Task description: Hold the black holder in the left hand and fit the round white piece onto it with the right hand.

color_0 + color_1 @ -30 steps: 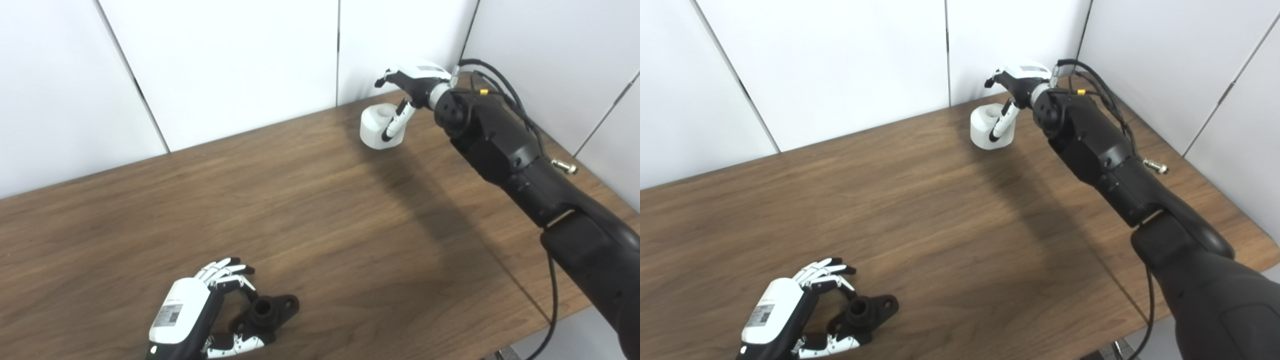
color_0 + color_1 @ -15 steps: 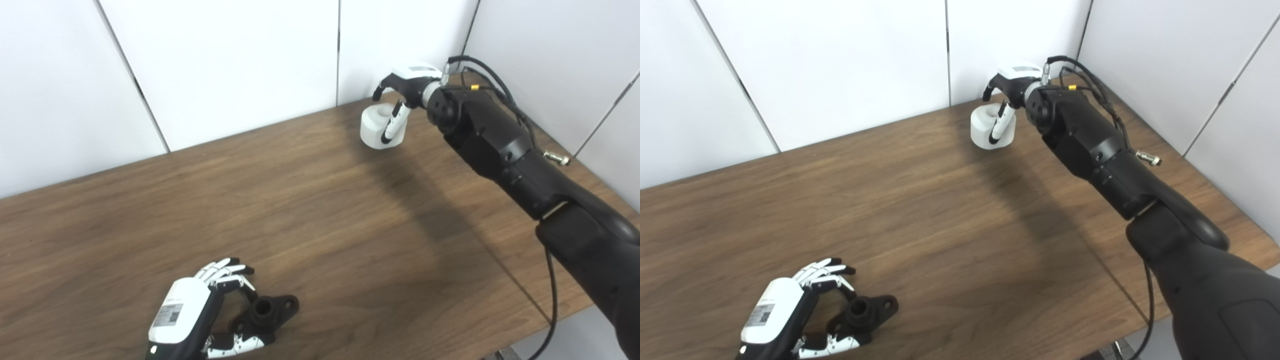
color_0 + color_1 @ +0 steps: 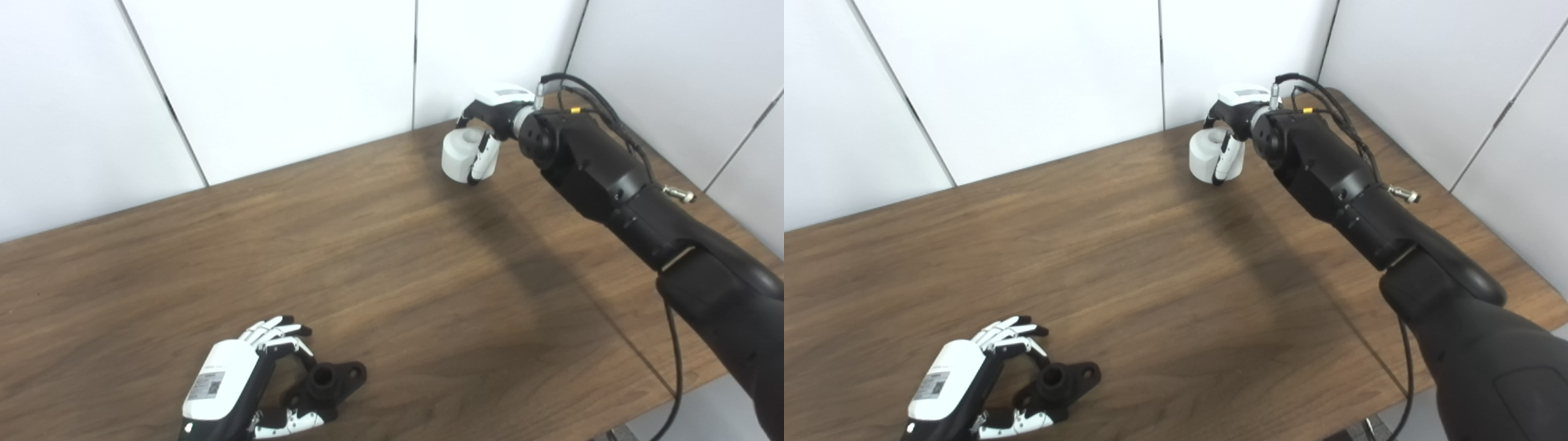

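Wooden table [image 3: 392,257] with white wall panels [image 3: 288,73] behind. Round white piece [image 3: 460,155] stands at the far right of the table, near the back edge, its axis upright and the hollow opening facing up. Right hand [image 3: 490,119] reaches over it from the right: thumb lies down the near-right side of the white cylinder, the other fingers curl over its far top rim, so the hand is wrapped around the piece; can't tell how firm the grip is, or whether the piece is off the table. Right arm [image 3: 618,184] is black and runs diagonally from the lower right, with cables [image 3: 588,104] looped near the wrist. Black holder [image 3: 331,381] lies at the near left of the table, well apart from the white piece; its flat flange runs long-wise toward the right and slightly far, ending in a small hole, and its short round socket points up. Left hand [image 3: 245,383] sits at the holder's left end, fingers [image 3: 275,331] bunched together and curled over the far side, thumb low on the near side, touching the holder's base; whether it really clamps the holder can't be told.
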Robot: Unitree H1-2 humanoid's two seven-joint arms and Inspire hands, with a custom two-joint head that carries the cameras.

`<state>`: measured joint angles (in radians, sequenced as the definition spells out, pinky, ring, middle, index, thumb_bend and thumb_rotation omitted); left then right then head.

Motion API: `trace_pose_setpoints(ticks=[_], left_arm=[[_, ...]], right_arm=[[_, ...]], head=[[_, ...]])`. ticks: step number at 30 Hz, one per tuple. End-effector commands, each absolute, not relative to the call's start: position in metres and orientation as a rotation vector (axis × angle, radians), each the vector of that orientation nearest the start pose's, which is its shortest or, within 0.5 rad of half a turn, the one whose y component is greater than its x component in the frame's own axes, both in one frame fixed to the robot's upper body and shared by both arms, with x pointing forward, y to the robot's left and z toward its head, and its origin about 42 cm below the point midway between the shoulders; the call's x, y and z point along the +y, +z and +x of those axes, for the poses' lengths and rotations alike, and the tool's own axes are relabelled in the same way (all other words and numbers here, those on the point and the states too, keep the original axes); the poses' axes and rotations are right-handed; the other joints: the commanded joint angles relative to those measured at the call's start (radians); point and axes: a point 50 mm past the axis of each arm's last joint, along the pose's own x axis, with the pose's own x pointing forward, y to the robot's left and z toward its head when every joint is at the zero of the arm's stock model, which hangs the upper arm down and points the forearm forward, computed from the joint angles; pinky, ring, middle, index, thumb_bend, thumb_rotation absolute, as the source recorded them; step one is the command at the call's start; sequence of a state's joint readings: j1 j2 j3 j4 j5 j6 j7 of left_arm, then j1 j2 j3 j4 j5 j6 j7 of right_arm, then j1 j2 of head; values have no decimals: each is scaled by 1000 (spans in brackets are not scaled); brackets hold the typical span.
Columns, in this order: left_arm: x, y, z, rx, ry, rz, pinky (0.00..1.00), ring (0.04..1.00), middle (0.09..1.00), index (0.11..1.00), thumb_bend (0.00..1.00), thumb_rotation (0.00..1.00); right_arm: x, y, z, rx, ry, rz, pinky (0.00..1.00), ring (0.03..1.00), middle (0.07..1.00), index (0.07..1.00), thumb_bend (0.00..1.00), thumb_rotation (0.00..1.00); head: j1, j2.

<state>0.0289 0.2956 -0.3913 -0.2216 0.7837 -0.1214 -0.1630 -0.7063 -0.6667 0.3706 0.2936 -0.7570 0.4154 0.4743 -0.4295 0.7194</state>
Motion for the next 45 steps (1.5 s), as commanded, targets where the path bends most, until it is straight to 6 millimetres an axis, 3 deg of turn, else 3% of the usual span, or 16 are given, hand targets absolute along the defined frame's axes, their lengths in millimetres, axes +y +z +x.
trace_pose_setpoints(ticks=[1, 8, 11, 12, 15, 36, 45], left_arm=[[190, 110, 235, -187, -605, 1078, 856, 880, 785, 489, 517, 57], [189, 110, 235, -189, -598, 1066, 853, 877, 781, 488, 518, 55], [189, 110, 235, -186, -600, 1067, 850, 878, 783, 488, 518, 55], [189, 110, 235, -186, -601, 1068, 851, 879, 784, 489, 518, 56], [189, 110, 235, -187, -602, 1076, 852, 879, 783, 489, 518, 56], [181, 110, 236, -182, -607, 1058, 844, 879, 780, 488, 519, 52], [168, 108, 240, -188, -606, 1060, 845, 874, 778, 488, 520, 51]], right_arm=[[-355, 317, 478, 208, 48, -1514, 1000, 1000, 878, 728, 816, 188], [-356, 317, 477, 206, 48, -1512, 982, 1000, 873, 693, 801, 173], [-356, 318, 476, 181, 35, -1482, 919, 999, 867, 653, 788, 142], [-355, 318, 476, 170, 30, -1473, 892, 997, 868, 559, 632, 140], [-355, 320, 476, 138, 25, -1468, 885, 992, 862, 498, 535, 135], [-352, 329, 469, 53, 62, -1518, 913, 959, 809, 486, 516, 127], [-317, 347, 435, -64, 144, -1560, 895, 969, 820, 486, 520, 127]], head=[[0, 1], [4, 4], [4, 4], [4, 4], [8, 8], [38, 13], [100, 19]])
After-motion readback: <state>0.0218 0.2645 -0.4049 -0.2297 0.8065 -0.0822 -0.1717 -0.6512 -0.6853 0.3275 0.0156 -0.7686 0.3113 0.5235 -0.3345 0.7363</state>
